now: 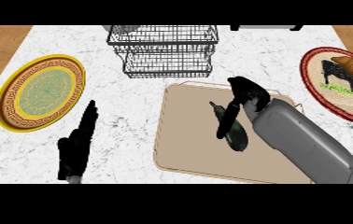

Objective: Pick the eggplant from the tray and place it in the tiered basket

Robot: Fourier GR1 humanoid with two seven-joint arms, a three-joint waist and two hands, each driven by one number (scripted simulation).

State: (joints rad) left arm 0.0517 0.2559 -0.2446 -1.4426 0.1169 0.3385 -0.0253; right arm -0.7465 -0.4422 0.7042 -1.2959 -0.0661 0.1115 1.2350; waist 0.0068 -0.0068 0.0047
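I read the counter [138, 97] as smooth white veined marble. Basket [165, 55] is thin dark metal wire, tray [186, 143] matt beige, plastic-looking. Eggplant [238, 136] skin is dark, slightly glossy.

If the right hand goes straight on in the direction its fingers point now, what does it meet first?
Most likely the eggplant on the tray: the right hand points its fingers down at it. Whether they already touch it is unclear from above.
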